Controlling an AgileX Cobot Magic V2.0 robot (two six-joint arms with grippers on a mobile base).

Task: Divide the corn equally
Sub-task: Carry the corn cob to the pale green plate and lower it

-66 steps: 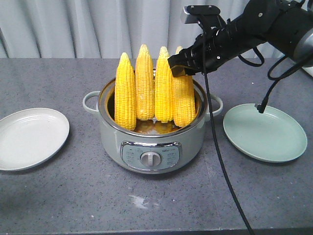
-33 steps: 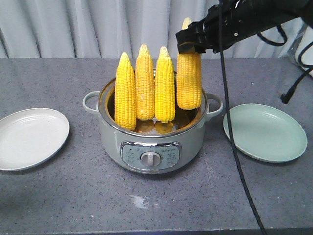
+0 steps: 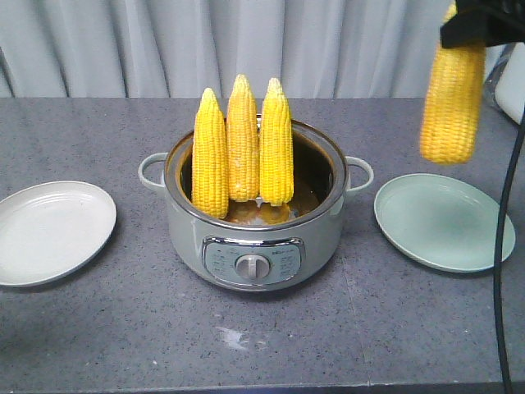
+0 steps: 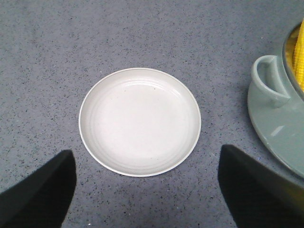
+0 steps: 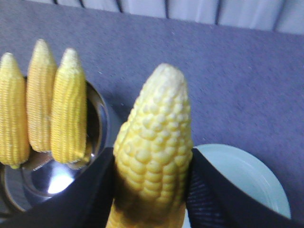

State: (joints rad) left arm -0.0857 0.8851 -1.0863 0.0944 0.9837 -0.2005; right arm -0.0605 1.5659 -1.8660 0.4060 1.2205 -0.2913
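Observation:
Three cobs of corn (image 3: 243,144) stand upright side by side in the grey-green cooker pot (image 3: 254,238). A further cob of corn (image 3: 451,103) hangs point-up in the air above the pale green plate (image 3: 443,222), with my right gripper (image 3: 469,31) shut on its upper part. The right wrist view shows that cob (image 5: 156,109) clamped between the black fingers (image 5: 90,194) of my right gripper (image 5: 151,159). My left gripper (image 4: 147,190) is open and holds nothing, hovering near the white plate (image 4: 140,121). It does not show in the front view.
The white plate (image 3: 49,230) lies bare at the table's left, the green plate (image 5: 242,175) bare at the right. The pot's handle (image 4: 270,80) sticks out toward the white plate. A black cable (image 3: 502,271) hangs down at the right edge. Curtains close off the back.
My right gripper has lifted the rightmost cob out of the pot and carried it up and to the right, over the green plate. The three other cobs have not moved.

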